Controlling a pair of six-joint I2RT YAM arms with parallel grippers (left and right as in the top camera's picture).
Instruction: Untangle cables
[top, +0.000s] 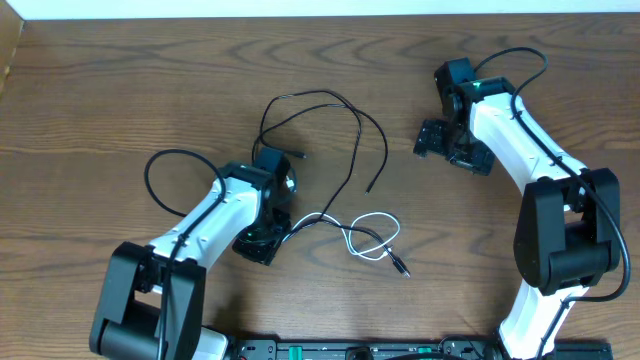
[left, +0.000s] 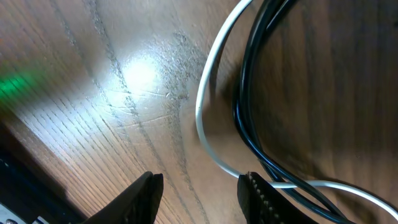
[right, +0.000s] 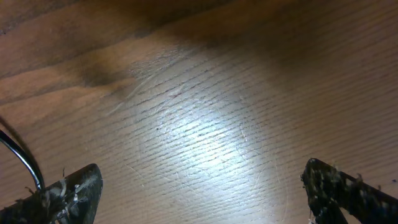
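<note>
Looking down from overhead, the long thin black cord (top: 305, 95) throws a wide loop across the middle of the brown wood-grain worktop (top: 90, 80). The shorter thin white cord (top: 372, 216) curls closer to the near edge and crosses it there. Both strands run leftward into the left arm's fingers (top: 262, 243), which sit right at the end of the tangle. The crossed stretch lies to their right, its length roughly along the near edge. The right arm's fingers (top: 432, 140) hang toward the far right corner, well apart from both cords, so the left arm is plainly the nearer one.

In the left wrist view, the left arm's fingers (left: 140, 196) stand partly spread with bare wood between them and nothing visibly pinched. The white cord (left: 200, 112) and black cord (left: 239, 109) sweep down side by side and pass at the tip of one finger, off to that side rather than in the gap. A small sideways shift would probably be needed to bracket a strand.

In the right wrist view, the right arm's fingers (right: 68, 193) are spread wide over empty wood. A thin dark strand shows at the left margin (which cord, I cannot tell). Nothing stands in the way.
</note>
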